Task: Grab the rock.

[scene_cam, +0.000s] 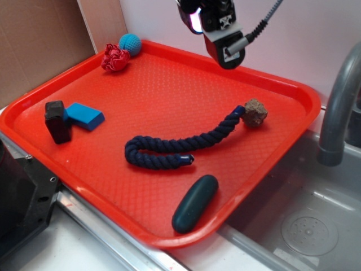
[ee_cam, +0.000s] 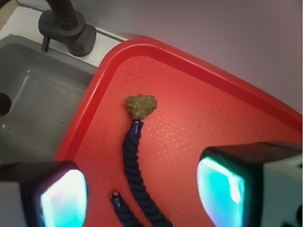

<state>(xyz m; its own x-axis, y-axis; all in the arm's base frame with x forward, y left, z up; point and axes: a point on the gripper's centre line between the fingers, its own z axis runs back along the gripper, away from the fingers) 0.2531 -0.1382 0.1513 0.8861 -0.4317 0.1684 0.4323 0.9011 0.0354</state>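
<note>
Both views are bright and evenly lit, with soft, faint shadows. The tray [scene_cam: 169, 96] shows mild sheen. In the wrist view the near pads [ee_cam: 64, 196] glow cyan, blurred; the far wall looks hazy.

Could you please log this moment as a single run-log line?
phase: approach | pincer: open, empty, above tray | rock: on tray near right rim, touching rope end | grasp: not yet
</note>
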